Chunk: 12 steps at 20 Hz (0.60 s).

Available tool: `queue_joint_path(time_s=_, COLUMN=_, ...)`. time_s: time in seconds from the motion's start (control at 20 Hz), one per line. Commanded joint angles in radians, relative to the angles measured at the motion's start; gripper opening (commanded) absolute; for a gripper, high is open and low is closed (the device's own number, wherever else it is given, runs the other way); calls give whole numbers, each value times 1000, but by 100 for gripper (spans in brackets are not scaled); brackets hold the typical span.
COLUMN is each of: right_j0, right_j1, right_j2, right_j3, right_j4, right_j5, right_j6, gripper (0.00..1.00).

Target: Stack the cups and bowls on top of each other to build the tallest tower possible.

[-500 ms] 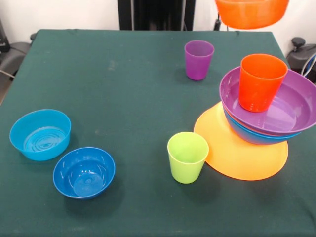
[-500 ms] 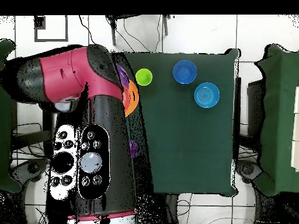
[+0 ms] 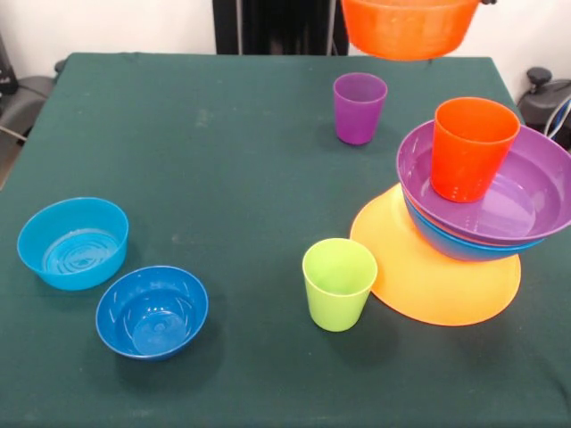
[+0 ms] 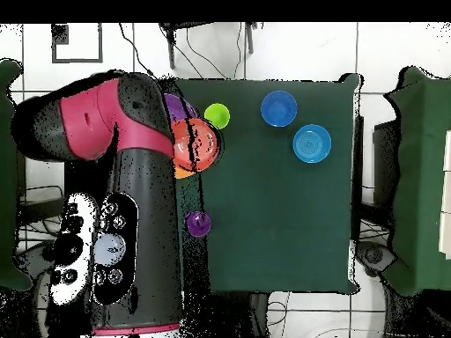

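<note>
A small orange bowl (image 3: pixel 410 27) hangs in the air at the top of the front view, above and in front of the purple cup (image 3: pixel 359 107). In the overhead view the bowl (image 4: pixel 197 146) sits at the arm's end, where my gripper (image 4: pixel 183 143) holds it. The tower stands at the right: an orange-yellow plate (image 3: pixel 428 272) at the bottom, a blue bowl (image 3: pixel 464 247) and a purple bowl (image 3: pixel 531 192) on it, and an orange cup (image 3: pixel 473 147) upright inside. A lime green cup (image 3: pixel 339 283) stands beside it. The yellow cup is out of view.
A light blue bowl (image 3: pixel 73 242) and a dark blue bowl (image 3: pixel 152 310) stand at the front view's left. The robot's pedestal (image 3: pixel 281 27) is at the table's far side. The arm (image 4: pixel 132 176) covers the table's left edge in the overhead view.
The orange bowl has moved left and slightly down in the front view. In the overhead view the arm has swung and the purple cup has come more fully into sight.
</note>
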State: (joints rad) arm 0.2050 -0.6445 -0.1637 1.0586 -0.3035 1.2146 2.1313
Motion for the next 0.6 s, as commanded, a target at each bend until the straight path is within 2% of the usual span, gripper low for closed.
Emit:
queue_joint_path(time_s=0.05, right_j0=57, right_j1=68, right_j2=-63, right_j3=-55, right_j4=-115, right_j5=-103, right_j6=256, gripper=0)
queue_joint_path(time_s=0.35, right_j0=103, right_j1=102, right_j2=-105, right_j3=-82, right_j4=-112, right_j5=-162, right_j6=293, gripper=0)
queue_joint_path(time_s=0.6, right_j0=139, right_j1=164, right_j2=-127, right_j3=-118, right_j4=-95, right_j5=-210, right_j6=350, gripper=0)
